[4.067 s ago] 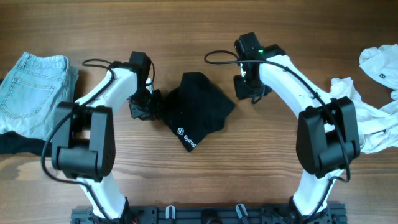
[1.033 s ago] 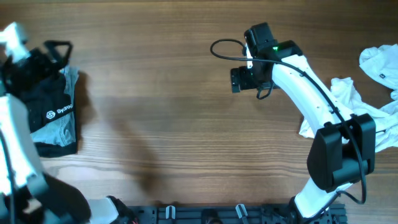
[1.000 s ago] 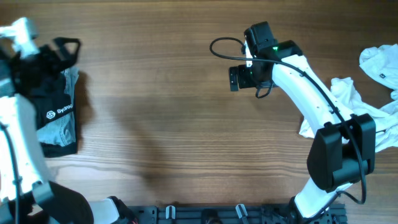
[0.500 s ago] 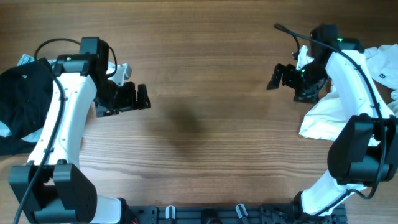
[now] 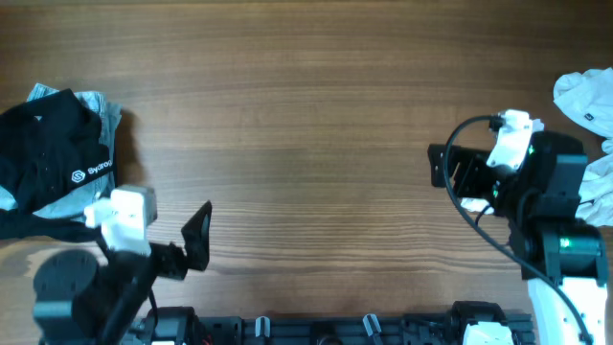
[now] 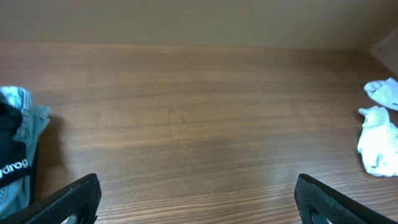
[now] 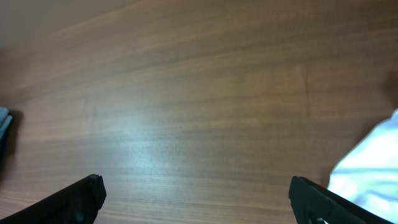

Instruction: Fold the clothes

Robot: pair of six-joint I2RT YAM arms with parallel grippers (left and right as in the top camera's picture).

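Note:
A folded black garment (image 5: 53, 158) with a white logo lies on light blue jeans (image 5: 96, 105) at the table's left edge; the left wrist view catches both, the black garment (image 6: 9, 171) and the jeans (image 6: 18, 102). Crumpled white clothes (image 5: 586, 96) lie at the far right, and show small in the left wrist view (image 6: 378, 146) and at the right edge of the right wrist view (image 7: 373, 168). My left gripper (image 5: 187, 251) hangs open near the front edge, nothing between its fingers (image 6: 68, 202). My right gripper (image 5: 452, 171) is open and empty, left of the white pile.
Bare wooden tabletop (image 5: 306, 125) spans the stretch between the two piles. A black rail (image 5: 316, 331) runs along the front edge between the arm bases.
Both arms have drawn back toward the front edge. The left gripper has left the black garment's side, and the right gripper has moved up and toward the white clothes. Both have opened wide.

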